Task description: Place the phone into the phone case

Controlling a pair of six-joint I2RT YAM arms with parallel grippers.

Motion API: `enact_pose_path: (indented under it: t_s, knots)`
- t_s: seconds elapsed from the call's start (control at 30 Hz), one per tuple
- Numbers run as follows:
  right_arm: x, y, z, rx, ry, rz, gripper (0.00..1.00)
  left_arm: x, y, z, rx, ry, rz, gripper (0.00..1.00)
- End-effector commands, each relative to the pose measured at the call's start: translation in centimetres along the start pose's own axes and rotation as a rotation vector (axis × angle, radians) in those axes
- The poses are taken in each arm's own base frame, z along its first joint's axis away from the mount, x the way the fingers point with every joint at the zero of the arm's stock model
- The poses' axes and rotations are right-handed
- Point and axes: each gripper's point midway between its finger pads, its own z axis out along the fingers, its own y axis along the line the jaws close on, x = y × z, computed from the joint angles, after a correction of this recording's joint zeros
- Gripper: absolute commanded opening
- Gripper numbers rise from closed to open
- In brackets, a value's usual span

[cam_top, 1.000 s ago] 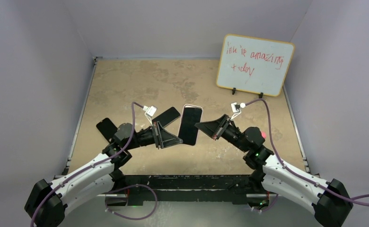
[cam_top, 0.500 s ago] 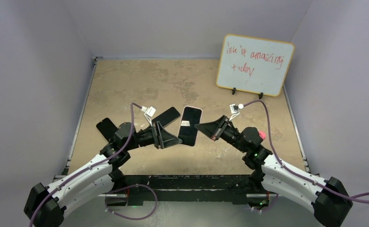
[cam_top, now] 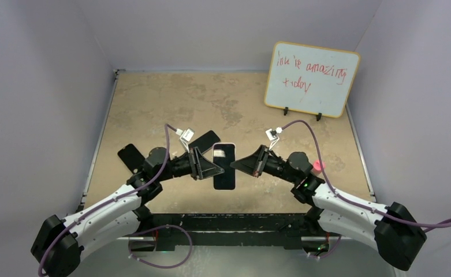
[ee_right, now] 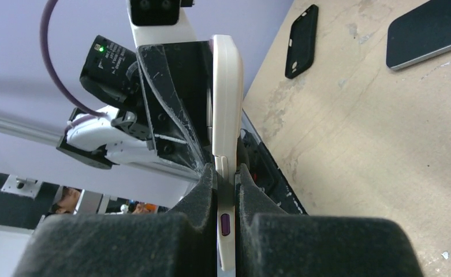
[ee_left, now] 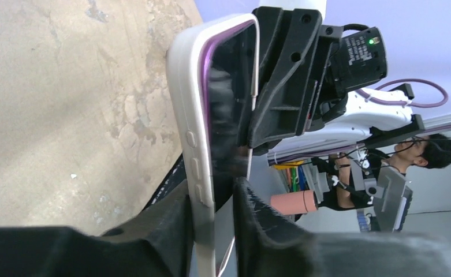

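Observation:
A white phone case [cam_top: 224, 166] with a dark phone in it hangs above the table between both grippers, roughly upright in the top view. My left gripper [cam_top: 211, 165] grips its left edge and my right gripper [cam_top: 239, 164] its right edge. In the left wrist view the case [ee_left: 183, 98] shows edge-on. One finger of the left gripper [ee_left: 217, 193] presses the case back, the other is at the phone's face. In the right wrist view my right gripper [ee_right: 227, 173] is shut on the case [ee_right: 227, 86], on the side with a purple button.
A second black phone [cam_top: 202, 140] lies on the table just behind the left gripper, and also shows in the right wrist view [ee_right: 428, 32]. A black case [cam_top: 129, 156] lies left of the left arm. A whiteboard [cam_top: 311, 78] stands at the back right.
The cased phone has moved left and toward the arms and turned from slanted to upright. The right arm followed it to the left, so the grippers now face each other across it.

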Motion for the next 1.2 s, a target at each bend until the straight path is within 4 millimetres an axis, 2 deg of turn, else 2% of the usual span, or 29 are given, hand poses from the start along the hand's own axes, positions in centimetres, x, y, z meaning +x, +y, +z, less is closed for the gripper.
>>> enact_pose_path:
  t_s: [0.0,0.07,0.13,0.17,0.2,0.27,0.4,0.6,0.73,0.87,0.9,1.0,1.1,1.17]
  knots:
    - [-1.7,5.5,0.1,-0.196,-0.025,-0.062,0.00,-1.3,-2.6,0.1,0.109,-0.042,0.052,0.22]
    - [-1.3,5.3,0.1,-0.190,-0.002,-0.059,0.12,-1.5,-2.6,0.1,0.109,-0.055,0.049,0.09]
    - [-0.8,5.0,0.0,-0.181,0.023,-0.060,0.30,-1.8,-2.8,-0.1,0.112,-0.079,0.051,0.00]
    - [-0.5,4.8,-0.1,-0.175,0.039,-0.060,0.41,-2.0,-2.9,-0.2,0.113,-0.093,0.053,0.00]
    - [-0.1,4.6,-0.2,-0.170,0.057,-0.061,0.48,-2.3,-3.0,-0.4,0.114,-0.107,0.056,0.00]
    - [0.7,3.9,-0.5,-0.156,0.089,-0.060,0.56,-2.7,-3.4,-0.6,0.121,-0.133,0.067,0.00]
    - [2.0,2.7,-1.2,-0.125,0.132,-0.059,0.61,-3.5,-4.3,-1.0,0.145,-0.183,0.085,0.00]
    - [2.7,2.2,-1.3,-0.126,0.161,-0.050,0.57,-4.4,-5.3,-1.5,0.168,-0.232,0.109,0.00]
    - [3.0,2.7,-1.0,-0.160,0.190,-0.035,0.55,-4.6,-5.1,-1.5,0.169,-0.249,0.103,0.00]
    - [2.9,3.0,-0.6,-0.180,0.198,-0.010,0.46,-4.5,-4.3,-1.4,0.151,-0.259,0.086,0.00]
    - [3.0,2.9,-0.5,-0.173,0.202,0.000,0.44,-4.6,-4.0,-1.4,0.139,-0.264,0.089,0.00]
    - [3.2,2.5,-0.5,-0.155,0.208,0.034,0.27,-4.8,-2.8,-1.2,0.083,-0.276,0.121,0.00]
    - [3.0,1.6,-0.4,-0.103,0.191,0.089,0.11,-5.0,-0.3,-1.2,-0.049,-0.269,0.176,0.00]
    - [2.7,1.0,-0.1,-0.060,0.175,0.106,0.04,-4.9,0.8,-1.3,-0.103,-0.260,0.195,0.00]
